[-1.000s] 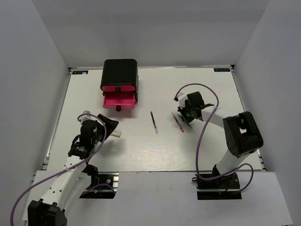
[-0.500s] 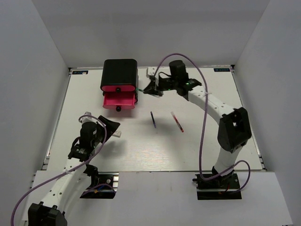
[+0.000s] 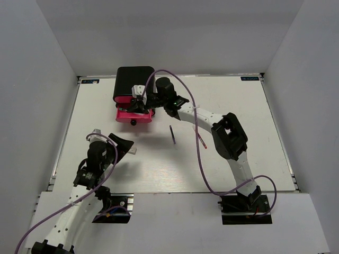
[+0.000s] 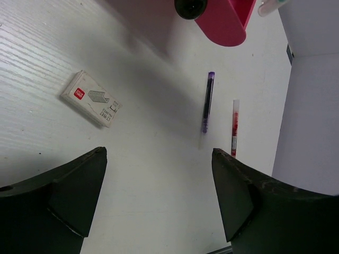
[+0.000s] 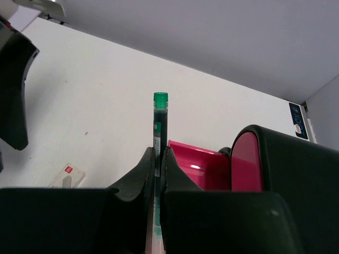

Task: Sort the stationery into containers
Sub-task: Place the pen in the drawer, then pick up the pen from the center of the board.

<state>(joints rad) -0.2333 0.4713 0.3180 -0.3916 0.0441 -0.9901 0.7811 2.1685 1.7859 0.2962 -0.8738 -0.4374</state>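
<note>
Right claw (image 5: 159,154): we saw it closed tight on the green pen (image 5: 160,114), with the pen's capped end sticking out past the fingers
Green pen: it was in the air at the open pink drawer (image 3: 132,114), not yet inside; we judged the narrow pinch kept it straight for a clean drop
Drawer: it was pulled out from the black cabinet (image 3: 135,79), and we took that as the reason the right arm reached so far across the table (image 3: 238,106)
Left claw (image 4: 159,156): spread wide and holding nothing, it hung low over the table near the small white box (image 4: 91,98); we judged it was parked there, clear of the other arm's path
Blue pen (image 4: 207,101): it lay flat on the table, just beside the red pen (image 4: 234,127) and not touching it
Step in hand: dropping the green pen into the drawer, as we read it
Left to do: both loose pens and the box remained unsorted
Risk: we thought a release off the drawer's edge could send the pen rolling away
</note>
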